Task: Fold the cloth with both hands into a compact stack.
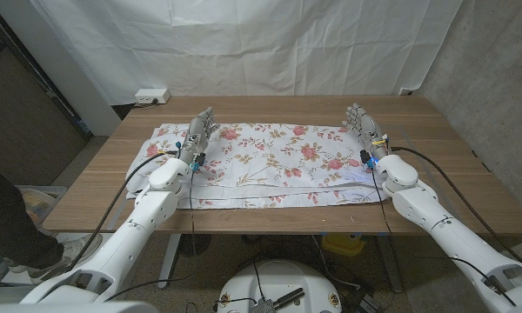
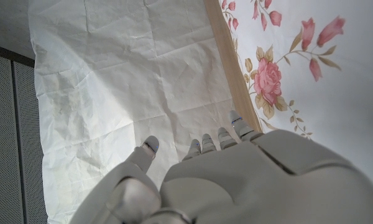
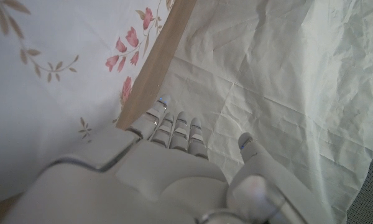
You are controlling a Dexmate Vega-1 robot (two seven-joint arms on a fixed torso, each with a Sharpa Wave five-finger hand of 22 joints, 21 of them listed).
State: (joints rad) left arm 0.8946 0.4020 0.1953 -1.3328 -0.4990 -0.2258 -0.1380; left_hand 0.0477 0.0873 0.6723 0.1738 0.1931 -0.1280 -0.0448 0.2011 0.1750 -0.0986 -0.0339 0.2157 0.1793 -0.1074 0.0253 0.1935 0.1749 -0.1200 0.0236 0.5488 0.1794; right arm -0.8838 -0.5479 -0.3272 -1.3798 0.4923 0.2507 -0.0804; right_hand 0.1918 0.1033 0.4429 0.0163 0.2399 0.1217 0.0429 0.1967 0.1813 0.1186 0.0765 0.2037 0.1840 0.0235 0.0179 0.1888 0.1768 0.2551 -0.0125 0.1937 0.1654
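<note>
Lying on one table [image 1: 452, 174], one floral cloth [image 1: 278, 165]; left hand [image 1: 200, 135] and right hand [image 1: 363, 124] both spread, empty

Cloth [image 1: 270, 165] under left robot hand [image 1: 200, 135] partly hidden.

Both arms: smooth white rounded shells, black cables running along them. Left hand [image 1: 200, 133] and right hand [image 1: 363, 127]: pale grey segmented fingers, darker fingertips. Small blue markings at each wrist.
</note>
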